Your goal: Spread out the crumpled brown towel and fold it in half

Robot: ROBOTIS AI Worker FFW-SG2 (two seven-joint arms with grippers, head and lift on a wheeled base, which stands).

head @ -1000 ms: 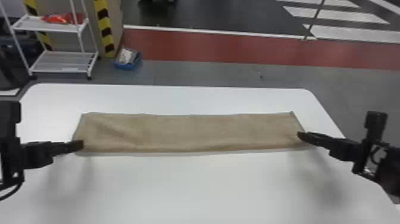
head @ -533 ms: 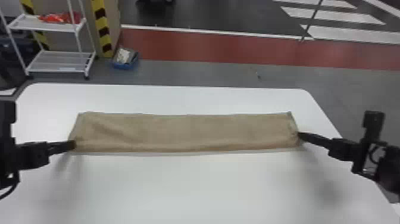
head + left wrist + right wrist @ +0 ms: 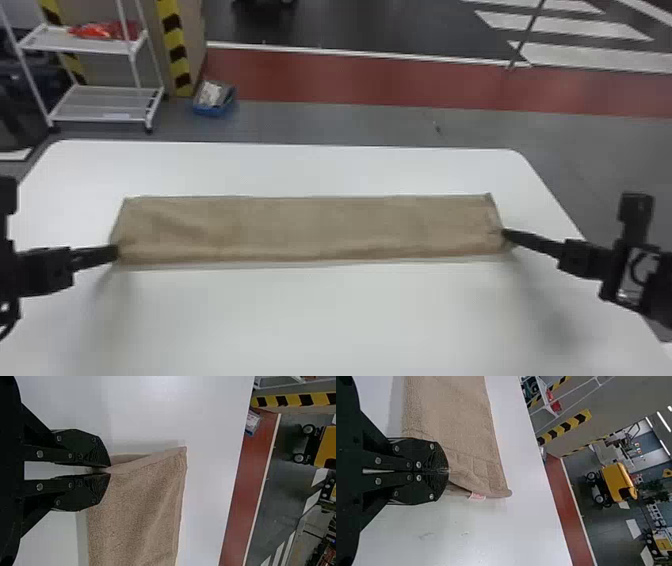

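The left end effector [image 3: 118, 252] is closed at its tips on the brown towel [image 3: 310, 225], pinching its left short end near the front corner. The right end effector [image 3: 504, 234] is likewise closed on the towel, pinching the right short end towards the front. The left wrist view shows a slack fold of cloth beside the pinch; in the right wrist view a small pale label [image 3: 477, 496] with reddish marking sticks out from the towel's edge, near a corner.

The towel lies as a long, narrow band between the two, across the white surface [image 3: 350, 320]. Shallow creases are noted towards its left end; its back edge runs nearly straight.

Beyond the surface, on the floor at the back left, I observe a white cart [image 3: 107, 102] with red items [image 3: 102, 31] on an upper shelf. Just beside it are a yellow-and-black striped edge [image 3: 175, 50] and a blue bin [image 3: 214, 107] with pale contents. A red floor strip [image 3: 350, 80], bordered in white, runs behind.
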